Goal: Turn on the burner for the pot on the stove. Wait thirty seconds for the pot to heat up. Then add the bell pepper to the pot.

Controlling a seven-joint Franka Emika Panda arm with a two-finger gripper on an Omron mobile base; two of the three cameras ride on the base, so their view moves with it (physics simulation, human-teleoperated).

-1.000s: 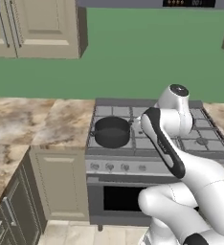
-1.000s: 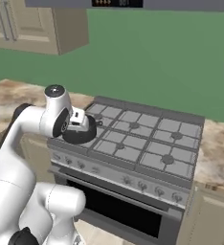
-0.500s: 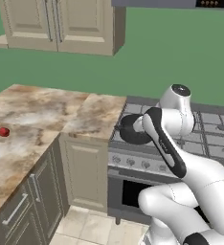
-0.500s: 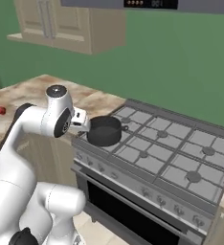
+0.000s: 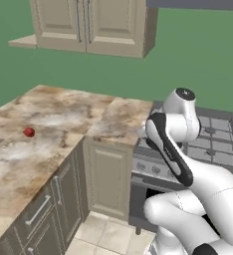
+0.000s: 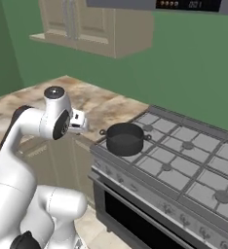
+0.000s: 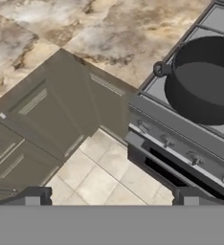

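Claw (image 7: 108, 201) spread wide and empty above the floor; pot (image 6: 125, 138) on the stove (image 6: 184, 165); bell pepper (image 5: 29, 132) on the worktop (image 5: 49, 124).

Base cams flanking arm – stove (image 6: 184, 160) shared

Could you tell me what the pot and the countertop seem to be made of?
The pot looks like dark grey metal with a matte finish, uniform and faintly shaded. The countertop looks like polished stone, perhaps marble or granite, judging by its mottled brown and white veining.
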